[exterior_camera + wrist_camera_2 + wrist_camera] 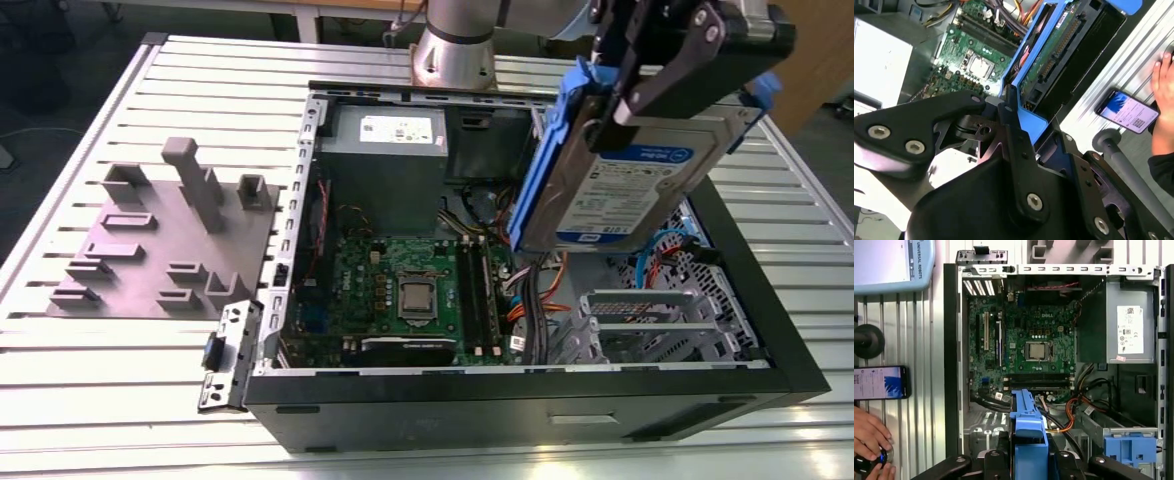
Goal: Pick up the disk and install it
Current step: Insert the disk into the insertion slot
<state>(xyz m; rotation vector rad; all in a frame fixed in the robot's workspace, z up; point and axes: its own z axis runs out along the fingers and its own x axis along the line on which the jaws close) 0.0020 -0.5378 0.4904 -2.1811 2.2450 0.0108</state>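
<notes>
One disk (627, 170) was held clear above the open computer case (747, 330), clamped edge-on between the black fingers of the gripper (667, 90), which were closed on its blue bracket. In the exterior view it hung tilted, label outward, over the side of the case where the metal drive cage (641, 320) sat. Below it lay orange and blue cables (661, 265), and these were judged the main hazard: a descent off line could have snagged them or pressed them under the drive. Since the grip was taken on the plastic bracket and not on the metal body, a slip or twist on contact with the cage was thought possible. A person's hand (871, 432) rested beside a phone (879, 382) on the table close to the case, within reach of a swinging arm.
</notes>
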